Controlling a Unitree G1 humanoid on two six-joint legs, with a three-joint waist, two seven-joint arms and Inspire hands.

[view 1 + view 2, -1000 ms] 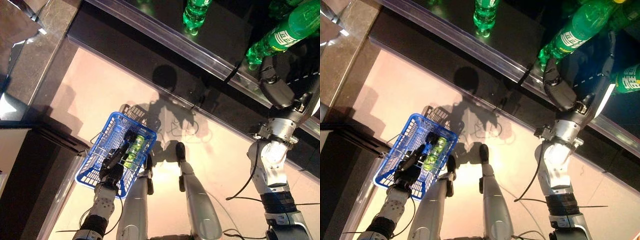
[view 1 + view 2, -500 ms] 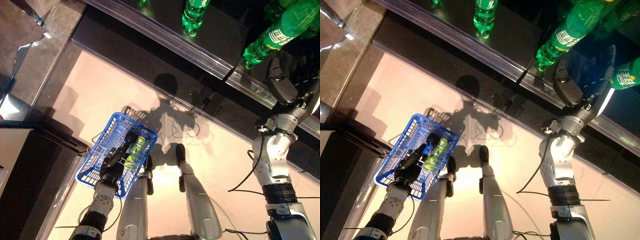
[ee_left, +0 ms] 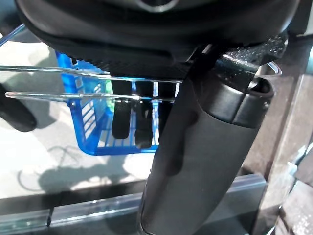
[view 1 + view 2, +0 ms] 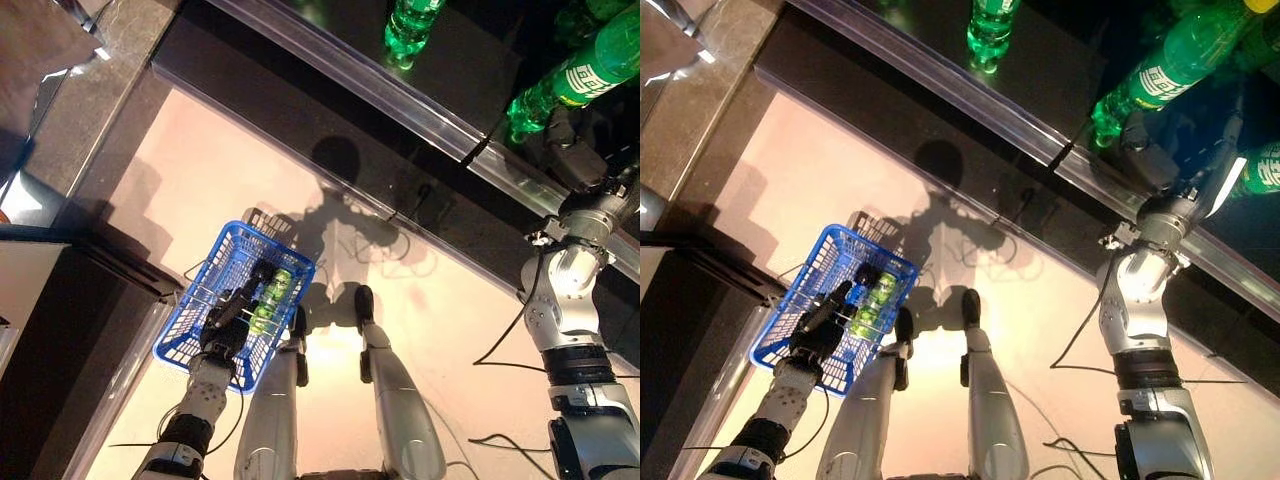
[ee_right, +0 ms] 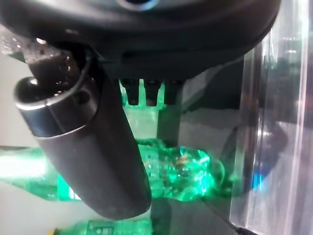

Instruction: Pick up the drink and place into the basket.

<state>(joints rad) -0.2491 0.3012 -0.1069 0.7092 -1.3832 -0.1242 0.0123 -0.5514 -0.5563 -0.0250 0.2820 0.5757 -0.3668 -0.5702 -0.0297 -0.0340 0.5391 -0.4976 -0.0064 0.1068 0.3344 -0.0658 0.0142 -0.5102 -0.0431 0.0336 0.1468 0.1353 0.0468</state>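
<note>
My left hand [image 4: 228, 322] hangs low at the left, shut on the thin wire handles [image 3: 58, 95] of the blue basket [image 4: 225, 262]. A green can [image 4: 270, 300] lies in the basket. My right hand [image 4: 575, 165] is up at the dark shelf on the right, just below a large green bottle [image 4: 585, 75] that stands upright. In the right wrist view its fingers [image 5: 146, 93] are straight and hold nothing. The green bottle [image 5: 181, 169] stands just past them, apart from the thumb [image 5: 83, 147].
A clear rail [image 4: 420, 100] runs along the shelf's front edge. Another green bottle [image 4: 412, 25] stands further along the shelf, and one more [image 4: 1265, 168] stands at the far right. A dark counter [image 4: 60, 330] stands at the left beside the basket.
My right arm has stretched further out toward the shelf and the standing bottle. The whole view has shifted a little. The left hand and basket hang as before.
</note>
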